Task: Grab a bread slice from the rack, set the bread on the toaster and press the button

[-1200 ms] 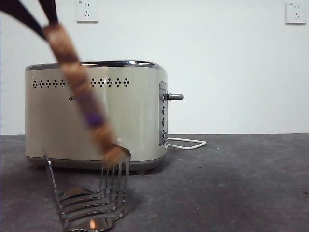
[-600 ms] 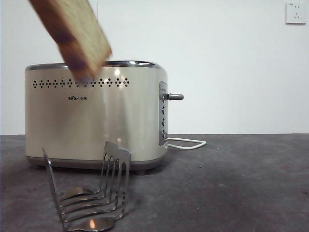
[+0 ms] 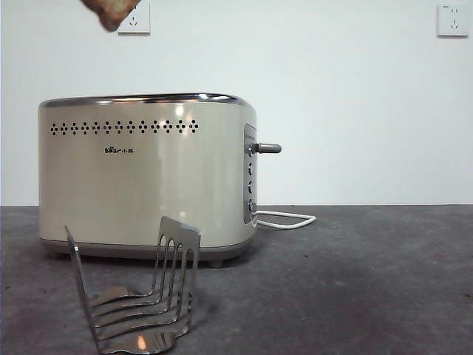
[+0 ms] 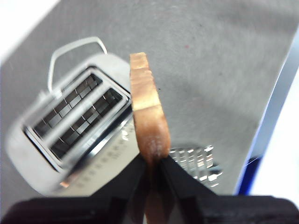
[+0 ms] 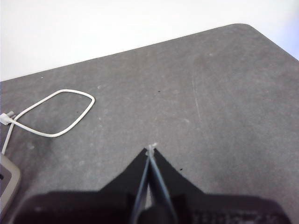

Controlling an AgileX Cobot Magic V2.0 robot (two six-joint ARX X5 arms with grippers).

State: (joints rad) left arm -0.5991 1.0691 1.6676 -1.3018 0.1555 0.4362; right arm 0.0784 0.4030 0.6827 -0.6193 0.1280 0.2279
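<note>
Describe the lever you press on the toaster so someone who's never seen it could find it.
Start at the big cream toaster standing behind the steel rack. On its narrow grey end panel, the side where the white cord trails out, the button sits near the top. It is a stubby grey metal knob sticking out sideways, unlike the small round buttons set in a column below it.

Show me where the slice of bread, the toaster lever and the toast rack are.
slice of bread (image 4: pixel 148 109): left wrist view, on its brown crust edge.
lever (image 3: pixel 269 148): front view, on the grey knob by the toaster's side panel.
rack (image 3: pixel 179 234): front view, on its slotted upright end plate.
</note>
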